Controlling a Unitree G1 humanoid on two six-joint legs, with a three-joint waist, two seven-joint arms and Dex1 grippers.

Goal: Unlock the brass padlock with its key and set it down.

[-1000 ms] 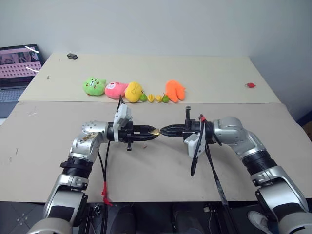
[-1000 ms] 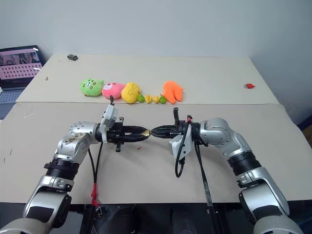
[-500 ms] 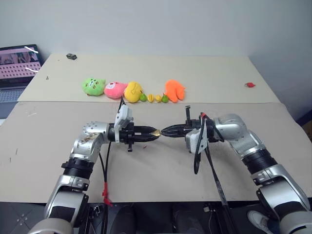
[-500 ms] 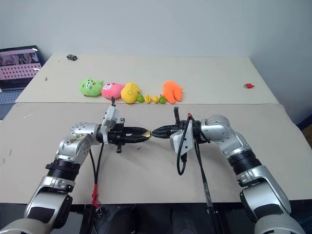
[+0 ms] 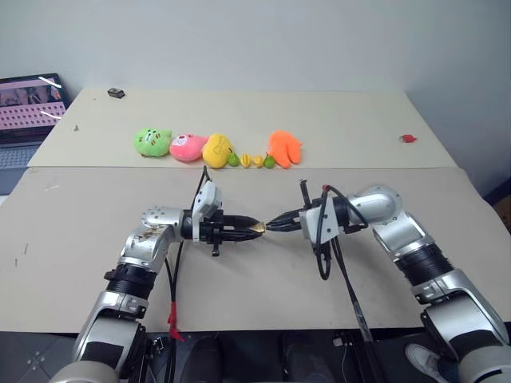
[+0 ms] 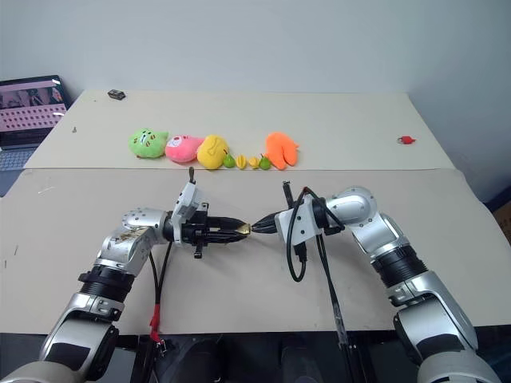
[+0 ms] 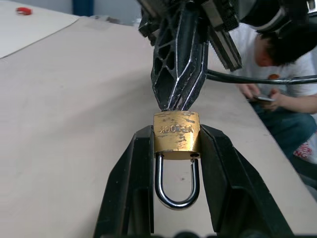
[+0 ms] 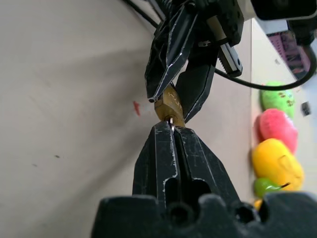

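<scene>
Brass padlock (image 7: 176,137) clamped in left gripper (image 7: 176,148) (shackle inward); right gripper (image 8: 172,130) pinched closed on key (image 8: 171,120) at keyhole

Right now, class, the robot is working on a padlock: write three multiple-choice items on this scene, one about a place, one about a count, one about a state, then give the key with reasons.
1. Where is the brass padlock?
A. Lying on the table
B. Between the left gripper's fingers, above the table
C. Beside the laptop

2. How many plush toys lie in the row at the far side of the table?
A. Two
B. Four
C. Six

3. How is the right gripper?
A. Shut, its tips at the padlock's base
B. Wide open over the toys
C. Resting flat on the table

Key:
1 B, the left gripper clamps the padlock's body, shackle pointing back toward the wrist.
2 B, green, pink, yellow and orange plush toys, with tiny fruits between.
3 A, its fingers are pressed together, with a sliver of silvery metal, likely the key, at the tips.
</scene>
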